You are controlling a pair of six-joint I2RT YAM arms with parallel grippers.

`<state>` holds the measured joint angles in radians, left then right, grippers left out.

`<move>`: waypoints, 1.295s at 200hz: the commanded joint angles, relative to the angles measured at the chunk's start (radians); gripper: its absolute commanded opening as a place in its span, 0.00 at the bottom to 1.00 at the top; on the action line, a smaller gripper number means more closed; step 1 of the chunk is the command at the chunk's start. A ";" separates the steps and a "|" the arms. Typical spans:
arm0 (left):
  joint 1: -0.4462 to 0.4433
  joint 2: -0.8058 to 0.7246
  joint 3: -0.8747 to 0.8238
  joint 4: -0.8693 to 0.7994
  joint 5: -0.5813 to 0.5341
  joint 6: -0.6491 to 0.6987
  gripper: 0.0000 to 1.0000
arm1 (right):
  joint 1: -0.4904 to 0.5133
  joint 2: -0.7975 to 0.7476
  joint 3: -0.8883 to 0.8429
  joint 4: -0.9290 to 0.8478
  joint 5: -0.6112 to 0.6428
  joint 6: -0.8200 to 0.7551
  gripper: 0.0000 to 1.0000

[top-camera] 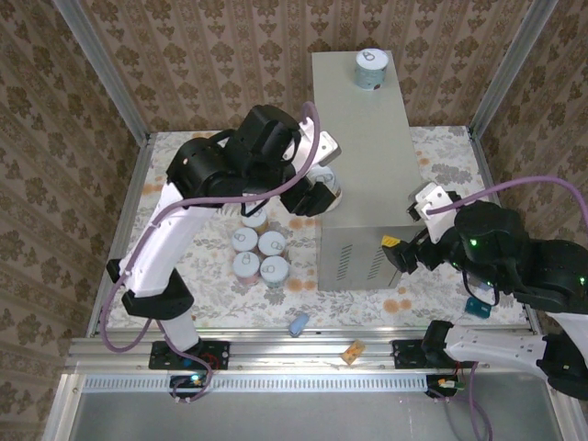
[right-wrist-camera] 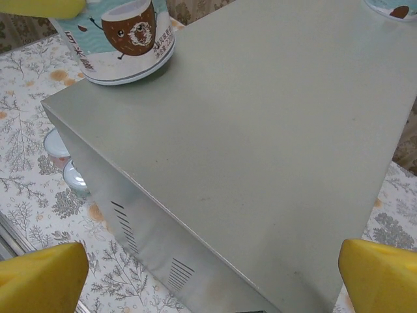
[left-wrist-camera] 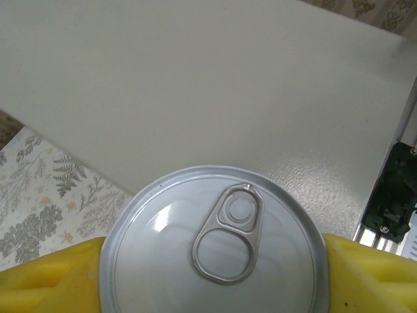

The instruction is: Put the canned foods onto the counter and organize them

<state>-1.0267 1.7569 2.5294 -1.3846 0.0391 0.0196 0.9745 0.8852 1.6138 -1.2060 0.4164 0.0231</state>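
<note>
The counter (top-camera: pixel 367 156) is a tall light-grey box in the middle of the table. My left gripper (top-camera: pixel 322 193) is shut on a can (top-camera: pixel 326 179) at the counter's left edge. In the left wrist view the can's pull-tab lid (left-wrist-camera: pixel 218 244) sits between the yellow fingers (left-wrist-camera: pixel 52 277). The right wrist view shows the held can's coconut label (right-wrist-camera: pixel 120 39) at the edge of the counter top (right-wrist-camera: pixel 260 130); whether it rests there I cannot tell. Another can (top-camera: pixel 370 70) stands at the counter's far end. Several cans (top-camera: pixel 260 254) stand on the table, left of the counter. My right gripper (top-camera: pixel 404 253) hangs open by the counter's near right corner.
A small blue lump (top-camera: pixel 299 323) and a tan block (top-camera: pixel 353 350) lie near the table's front edge. Metal frame posts (top-camera: pixel 101 73) stand at the back corners. The vent slits (right-wrist-camera: pixel 127 225) on the counter's near face look toward my right gripper (right-wrist-camera: pixel 208 280).
</note>
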 commanded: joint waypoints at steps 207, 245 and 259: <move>-0.050 0.132 0.089 0.135 0.051 0.016 0.86 | -0.007 -0.094 -0.031 -0.015 0.081 0.001 1.00; -0.045 0.066 -0.021 0.191 0.064 0.003 0.95 | -0.007 -0.098 -0.032 -0.014 0.081 0.015 1.00; -0.039 0.018 -0.114 0.248 0.080 -0.011 0.98 | -0.007 -0.099 -0.036 -0.007 0.081 0.018 1.00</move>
<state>-1.0718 1.8568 2.5183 -1.2182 0.0841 0.0227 0.9726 0.7979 1.5864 -1.2144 0.4652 0.0273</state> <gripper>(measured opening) 0.961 0.999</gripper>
